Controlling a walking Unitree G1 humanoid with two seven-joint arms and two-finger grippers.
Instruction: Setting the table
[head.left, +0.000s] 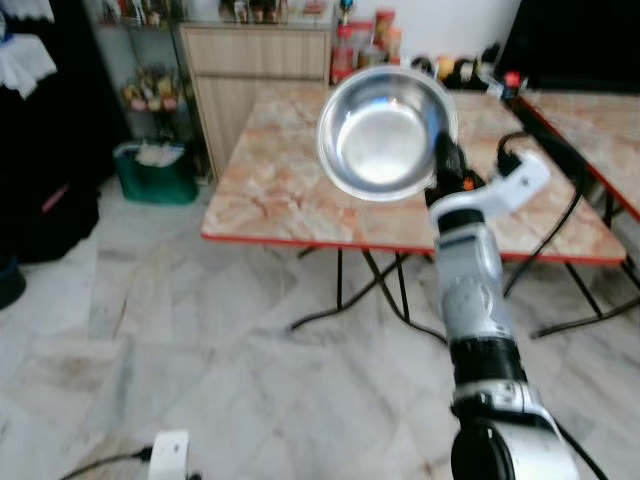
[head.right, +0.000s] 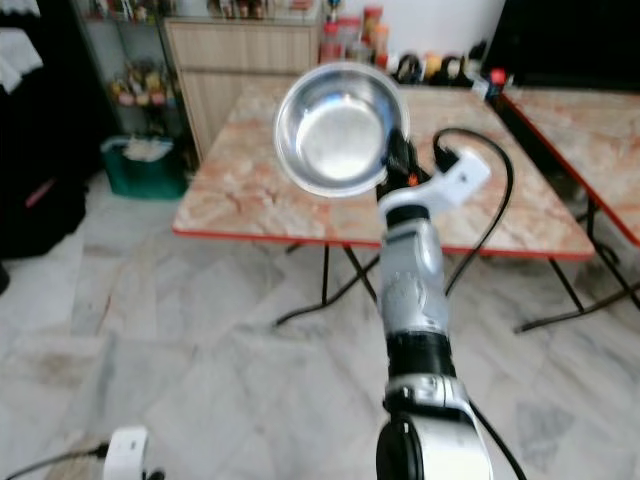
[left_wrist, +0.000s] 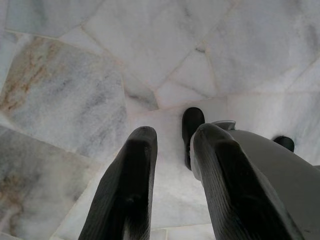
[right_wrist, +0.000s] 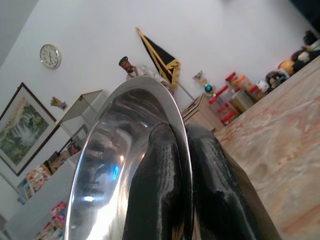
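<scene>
The right arm's jaws (right_wrist: 182, 195) pinch the steel bowl's (head.left: 385, 130) rim, holding it tilted aloft before the marble bench (head.left: 290, 190), likely to carry it clear of the edge. The left jaws (left_wrist: 172, 165), slightly parted and empty, hang over the floor (left_wrist: 75, 95).

Right arm (head.left: 470, 290) raised, fingers (right_wrist: 155, 200) pinched; left hangs.
</scene>
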